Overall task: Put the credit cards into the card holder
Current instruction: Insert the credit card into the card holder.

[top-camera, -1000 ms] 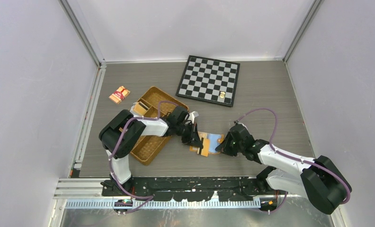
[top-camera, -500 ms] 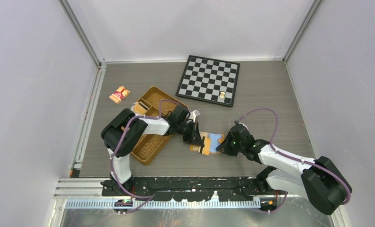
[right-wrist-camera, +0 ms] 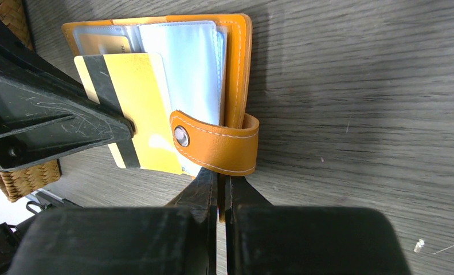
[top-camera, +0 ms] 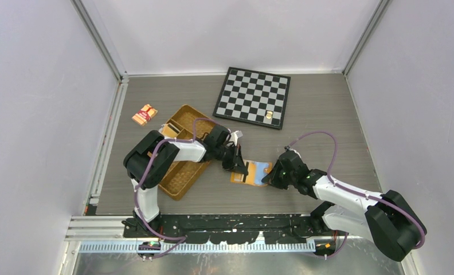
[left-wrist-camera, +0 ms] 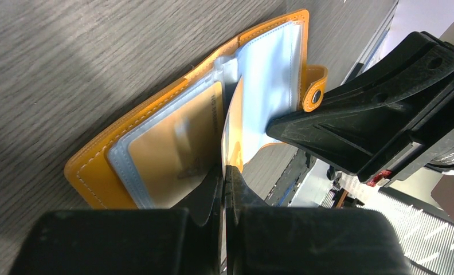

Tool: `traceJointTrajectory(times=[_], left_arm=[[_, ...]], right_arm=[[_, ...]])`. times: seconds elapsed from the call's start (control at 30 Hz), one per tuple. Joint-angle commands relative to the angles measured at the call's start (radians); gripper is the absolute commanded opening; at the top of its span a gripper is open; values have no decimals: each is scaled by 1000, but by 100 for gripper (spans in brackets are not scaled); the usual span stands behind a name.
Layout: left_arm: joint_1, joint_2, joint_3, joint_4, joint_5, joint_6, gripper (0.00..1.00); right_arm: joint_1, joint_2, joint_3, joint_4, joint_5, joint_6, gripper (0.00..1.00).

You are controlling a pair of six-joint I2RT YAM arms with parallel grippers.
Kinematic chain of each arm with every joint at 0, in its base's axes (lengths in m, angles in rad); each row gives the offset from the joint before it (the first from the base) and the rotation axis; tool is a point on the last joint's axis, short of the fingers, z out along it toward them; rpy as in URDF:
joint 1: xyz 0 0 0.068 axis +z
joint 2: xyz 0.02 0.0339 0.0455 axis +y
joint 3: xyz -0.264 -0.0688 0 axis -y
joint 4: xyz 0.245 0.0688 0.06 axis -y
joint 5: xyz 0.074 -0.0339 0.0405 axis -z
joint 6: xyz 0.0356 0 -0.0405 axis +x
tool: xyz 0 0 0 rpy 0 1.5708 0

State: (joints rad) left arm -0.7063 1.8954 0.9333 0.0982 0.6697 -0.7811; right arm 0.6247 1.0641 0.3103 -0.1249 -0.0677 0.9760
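Left hand (left-wrist-camera: 225, 172) grasps a card (right-wrist-camera: 139, 97) on edge, seemingly to slide it into the holder (right-wrist-camera: 239, 69); right hand (right-wrist-camera: 220, 179), clenched on the edge nearest to it, holds it steady

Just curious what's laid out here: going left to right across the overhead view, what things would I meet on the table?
red-and-tan packet → woven tray → orange card holder. The chessboard lies straight beyond the holder, so it has no clear place in the order.
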Motion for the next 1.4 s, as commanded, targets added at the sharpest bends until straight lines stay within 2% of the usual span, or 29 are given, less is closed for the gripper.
traceJointTrajectory(times=[0.0, 0.77, 1.23, 1.37], left_arm=[[14, 41, 14, -2, -154, 48, 0], [7, 66, 9, 65, -137, 17, 0], [-84, 59, 6, 73, -209, -7, 0], [-88, 40, 24, 12, -244, 26, 0]], right_arm=[[-1, -1, -28, -102, 36, -15, 1], [-1, -7, -26, -110, 37, -13, 1], [-2, -51, -28, -106, 46, -2, 1], [0, -68, -20, -134, 57, 7, 1]])
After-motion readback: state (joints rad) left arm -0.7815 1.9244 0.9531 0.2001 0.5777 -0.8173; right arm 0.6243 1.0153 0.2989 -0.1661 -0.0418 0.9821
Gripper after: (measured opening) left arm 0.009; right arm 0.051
